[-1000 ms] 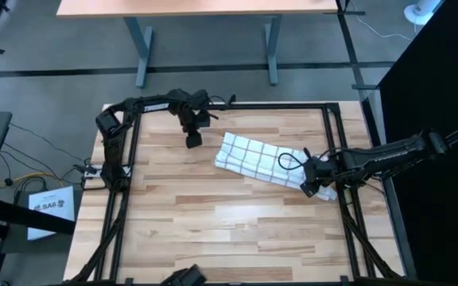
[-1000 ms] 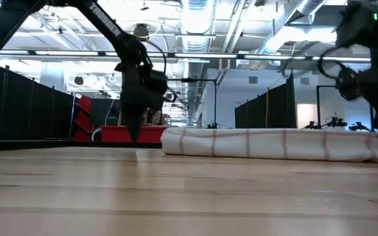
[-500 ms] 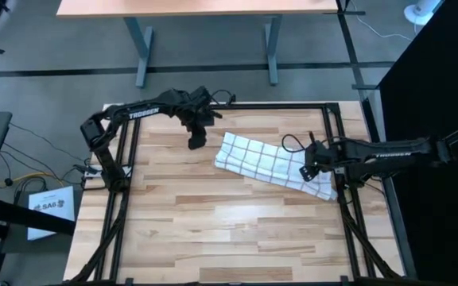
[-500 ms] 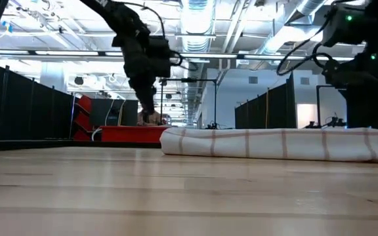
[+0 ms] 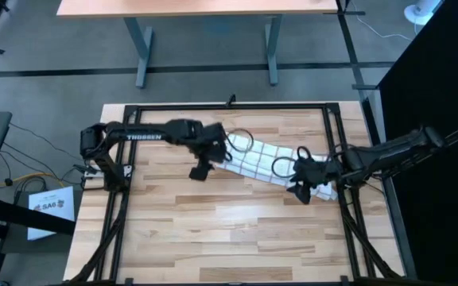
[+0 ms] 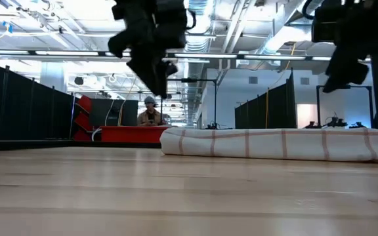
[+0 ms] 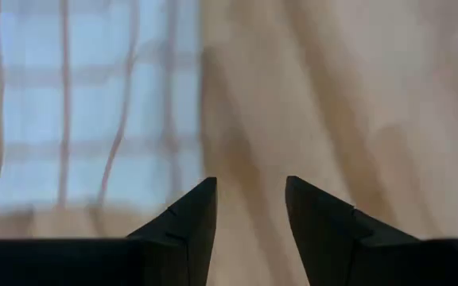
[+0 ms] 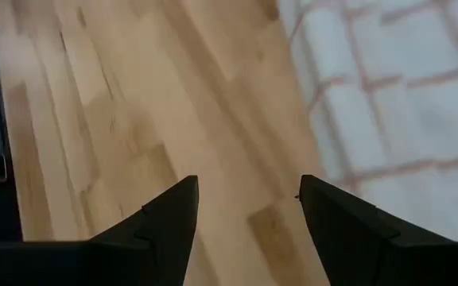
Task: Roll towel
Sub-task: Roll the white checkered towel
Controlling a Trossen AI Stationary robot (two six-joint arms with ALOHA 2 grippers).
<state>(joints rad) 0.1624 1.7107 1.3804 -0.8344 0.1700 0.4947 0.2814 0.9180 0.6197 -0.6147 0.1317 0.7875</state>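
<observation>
Towel (image 5: 270, 165) flat on far-right part of table (image 5: 213, 230), long axis slanting from far-left to near-right; left gripper (image 5: 200, 171) at its left end, right gripper (image 5: 300, 194) at its right end; both spread, empty, raised, about equally near.

Grey floor (image 5: 46, 87); far wooden desk (image 5: 197, 6) on grey legs; black partition panels (image 6: 25, 105); red cabinet (image 6: 120, 134); bright ceiling lights (image 6: 195, 16); seated person (image 6: 150, 115) far behind.
</observation>
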